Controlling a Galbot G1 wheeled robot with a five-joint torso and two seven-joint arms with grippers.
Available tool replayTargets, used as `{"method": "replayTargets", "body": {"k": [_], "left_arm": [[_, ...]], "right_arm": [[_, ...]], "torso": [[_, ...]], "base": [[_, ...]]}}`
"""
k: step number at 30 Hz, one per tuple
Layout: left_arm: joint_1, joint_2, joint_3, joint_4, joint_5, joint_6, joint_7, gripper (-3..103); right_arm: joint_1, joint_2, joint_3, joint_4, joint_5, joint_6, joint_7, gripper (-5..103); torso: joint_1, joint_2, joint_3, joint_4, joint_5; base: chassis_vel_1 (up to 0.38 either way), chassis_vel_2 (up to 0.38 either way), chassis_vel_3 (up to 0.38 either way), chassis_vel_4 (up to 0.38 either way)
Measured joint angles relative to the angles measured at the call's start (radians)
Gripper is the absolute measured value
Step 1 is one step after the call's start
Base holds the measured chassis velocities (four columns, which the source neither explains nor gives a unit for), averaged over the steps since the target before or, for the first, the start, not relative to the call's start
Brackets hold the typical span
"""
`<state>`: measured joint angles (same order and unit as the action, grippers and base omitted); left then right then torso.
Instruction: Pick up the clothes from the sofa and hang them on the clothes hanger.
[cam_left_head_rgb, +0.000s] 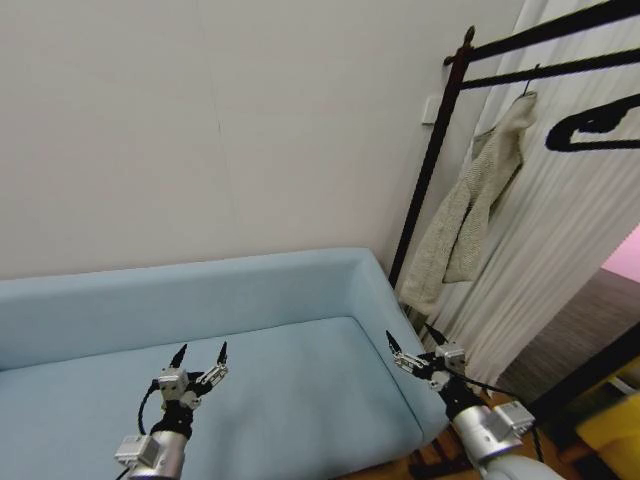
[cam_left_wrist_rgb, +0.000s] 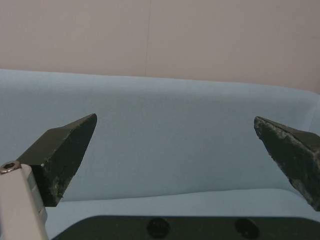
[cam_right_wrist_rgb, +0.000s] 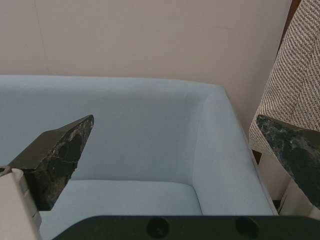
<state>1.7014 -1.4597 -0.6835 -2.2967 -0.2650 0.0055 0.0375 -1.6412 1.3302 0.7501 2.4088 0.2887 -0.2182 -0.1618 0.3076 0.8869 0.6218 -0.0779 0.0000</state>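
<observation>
there, left gripper (cam_left_head_rgb: 201, 352) and right gripper (cam_left_head_rgb: 410, 337) both wide open, empty, above the sofa (cam_left_head_rgb: 300, 300)

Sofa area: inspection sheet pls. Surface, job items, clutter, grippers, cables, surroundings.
Surface: light blue sofa, nothing seen on its visible seat.
Job's things: herringbone garment hangs on the black rack; bare black hanger beside it.
Clutter: nothing seen.
Grippers: left gripper open above the seat; right gripper open near the sofa's right end.
Cables: black cable at the left wrist.
Surroundings: white wall; pale curtain behind the rack.
</observation>
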Motion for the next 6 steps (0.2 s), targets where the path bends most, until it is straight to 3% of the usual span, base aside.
{"method": "replayTargets", "body": {"k": [6], "left_arm": [[0.0, 0.0, 0.0, 0.0, 0.0, 0.0, 0.0, 100]], "right_arm": [[0.0, -0.001, 0.0, 0.0, 0.001, 0.0, 0.0, 100]], "torso": [[0.0, 0.0, 0.0, 0.0, 0.0]], "base": [[0.0, 0.0, 0.0, 0.0]]}}
